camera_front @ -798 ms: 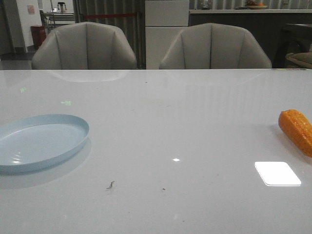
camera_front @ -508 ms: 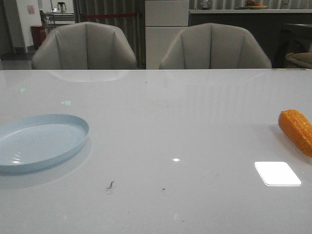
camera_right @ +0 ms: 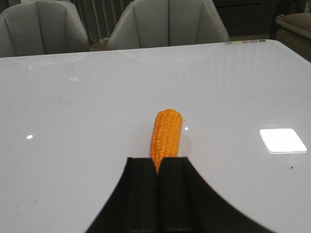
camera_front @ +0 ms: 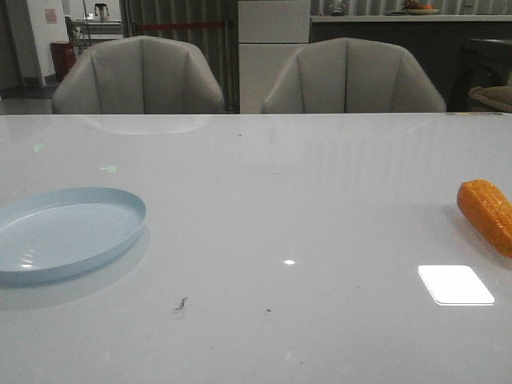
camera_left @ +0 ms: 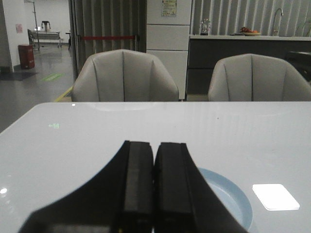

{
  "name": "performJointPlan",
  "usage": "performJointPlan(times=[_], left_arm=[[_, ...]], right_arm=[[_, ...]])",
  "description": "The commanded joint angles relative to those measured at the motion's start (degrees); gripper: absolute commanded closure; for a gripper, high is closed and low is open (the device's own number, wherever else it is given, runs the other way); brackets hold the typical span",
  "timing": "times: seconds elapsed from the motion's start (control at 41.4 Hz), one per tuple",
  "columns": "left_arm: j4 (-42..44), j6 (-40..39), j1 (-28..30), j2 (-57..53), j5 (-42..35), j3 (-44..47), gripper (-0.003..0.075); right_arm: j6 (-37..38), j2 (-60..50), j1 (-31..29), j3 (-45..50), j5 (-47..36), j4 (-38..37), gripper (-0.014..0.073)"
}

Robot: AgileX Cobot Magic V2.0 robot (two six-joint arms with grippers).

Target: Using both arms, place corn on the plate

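Two task objects sit well apart on your glossy white table (camera_front: pixel 264 208): the corn (camera_front: pixel 487 214), an orange tapered cob with rows of bumpy kernels, lies at the far right edge of the front view, and the plate (camera_front: pixel 66 232), round, shallow and pale blue with a low rim, rests at the far left. Neither arm shows in the front view. From the wrists you can see the left gripper (camera_left: pixel 154 179) with its dark fingers pressed together, holding nothing, poised above the table with the plate's rim just past it. Your right gripper (camera_right: pixel 158 194) is likewise closed and empty, lined up lengthwise with the cob, whose near end it hides. Compared with the earlier front frames, corn and plate lie exactly where they were.
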Motion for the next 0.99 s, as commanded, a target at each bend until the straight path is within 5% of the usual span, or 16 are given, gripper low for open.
performJointPlan(times=[0.0,0.508,0.967], left_arm=[[0.02,-0.67,-0.16,-1.34,-7.73,2.06,0.0627],[0.02,-0.67,-0.16,-1.34,-9.95,1.92,0.0627],[5.24,-0.67,-0.16,1.54,-7.05,-7.00,0.0627]], right_arm=[[-0.11,0.56,-0.46,-1.16,-4.71,0.21,0.0543],[-0.11,0.56,-0.46,-1.24,-13.02,0.21,0.0543],[-0.11,6.86,-0.40,-15.82,-4.24,0.31,0.0543]])
